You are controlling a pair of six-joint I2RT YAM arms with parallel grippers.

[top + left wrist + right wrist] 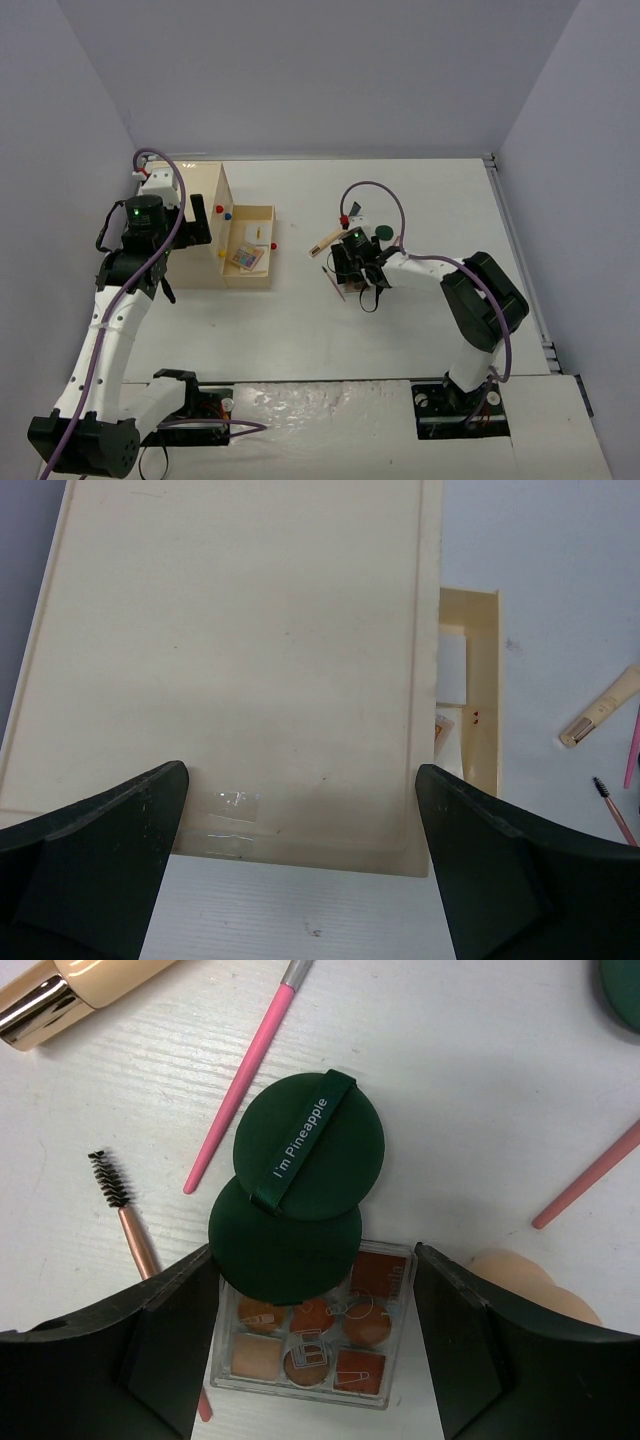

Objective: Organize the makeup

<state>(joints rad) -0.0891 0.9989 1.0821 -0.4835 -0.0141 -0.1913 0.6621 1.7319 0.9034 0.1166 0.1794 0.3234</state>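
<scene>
Two fingers of the right gripper (312,1255) stand spread apart, one on each side of the square palette (310,1355). They are just beside its edges, and I cannot tell if they touch it. Two round green powder puffs (308,1145) lie on top of the palette, loose, and they could slide off. The palette looks hard, flat and light, with smooth sides that may slip, so its two straight sides are the best place to squeeze gently. A soft beige sponge (520,1280) sits just right of the palette. The left gripper (300,780), well away from the palette, is spread too and holds nothing.
</scene>
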